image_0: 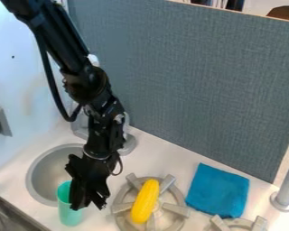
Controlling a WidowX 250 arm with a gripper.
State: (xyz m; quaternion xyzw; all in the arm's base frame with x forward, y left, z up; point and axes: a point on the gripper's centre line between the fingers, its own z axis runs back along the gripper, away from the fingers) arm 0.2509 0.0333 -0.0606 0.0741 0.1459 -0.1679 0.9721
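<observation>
The black gripper (90,204) hangs down at the lower left, at the front right edge of the sink. Right beside it on its left stands an upright mint-green cup (68,215), its upper right side partly covered by the gripper. Whether the two touch is unclear. To the gripper's right, a long yellow toy vegetable (146,201) lies across a grey stove burner (176,209). Farther right, a folded blue cloth (217,190) rests flat on the white counter.
The round metal sink (37,175) lies behind and left of the cup, with a grey faucet base (130,144) behind the arm. A second burner (239,224) is at the bottom right, near a grey post (286,194). A grey-blue panel (195,81) stands along the back.
</observation>
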